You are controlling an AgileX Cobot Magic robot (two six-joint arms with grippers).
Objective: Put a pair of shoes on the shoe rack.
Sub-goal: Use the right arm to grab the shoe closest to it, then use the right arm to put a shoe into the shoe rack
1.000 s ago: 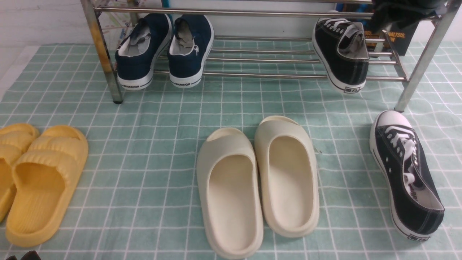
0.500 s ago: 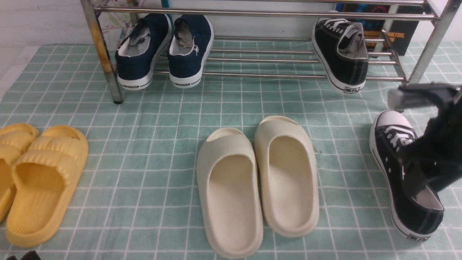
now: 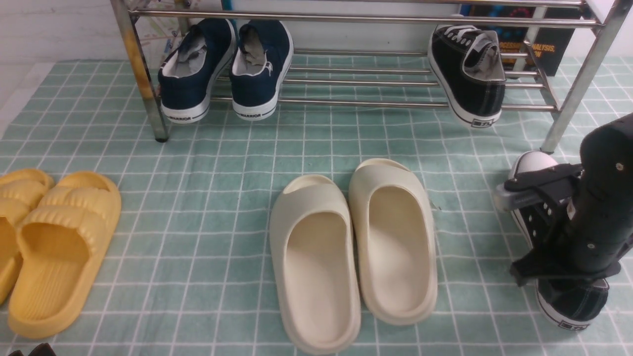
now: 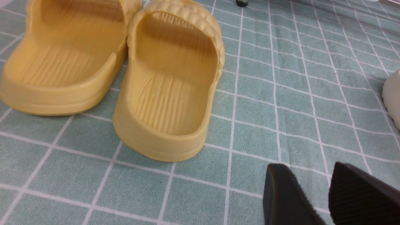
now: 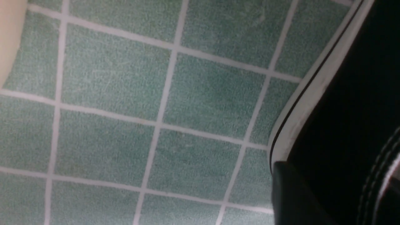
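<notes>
Right end effector (image 3: 564, 272) against black sneaker (image 3: 573, 302)

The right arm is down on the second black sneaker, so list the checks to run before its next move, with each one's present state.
1. Target upright: the black sneaker on the cloth stands on its sole: ok.
2. Alignment: the right gripper is over that sneaker's middle: ok.
3. Grip on the sneaker: cannot tell, the fingertips are hidden.
4. Free slot: the shoe rack has bare lower bars beside the racked black sneaker: ok.
5. Other arm clear: the left gripper is open and empty, off by the yellow slippers: ok.
6. Neighbours: the cream slippers lie apart from the target: ok.
</notes>
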